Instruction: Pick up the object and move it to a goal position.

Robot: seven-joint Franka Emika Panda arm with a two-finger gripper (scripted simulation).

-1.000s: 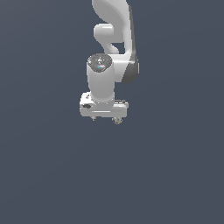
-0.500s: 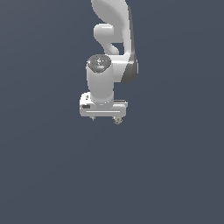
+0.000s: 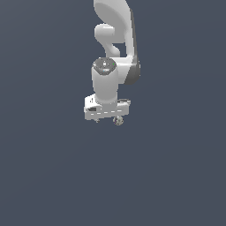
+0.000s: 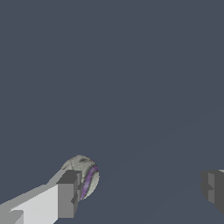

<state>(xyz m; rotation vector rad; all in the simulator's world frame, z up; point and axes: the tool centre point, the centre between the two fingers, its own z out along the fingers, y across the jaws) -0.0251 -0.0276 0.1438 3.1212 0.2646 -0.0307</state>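
Ext view: tool [image 3: 107, 119] hung low off the arm; object [image 3: 118, 120] sat just under its one end, not centred.
Wrist view: fingers [image 4: 68, 194] spread wide; object [image 4: 83, 176] touched one pad, far from the other.
Risk: closing off-centre prob. shoves it along the worktop [image 4: 131, 65], no grip.

Flat, even light is filling both views, and the dark slate-grey background is showing no cast shadows or glare. The white arm [image 3: 115, 39] is catching soft light from above, its underside shading to grey. Both pictures are looking slightly soft and coarse, with jagged edges; nothing is bending at the borders.
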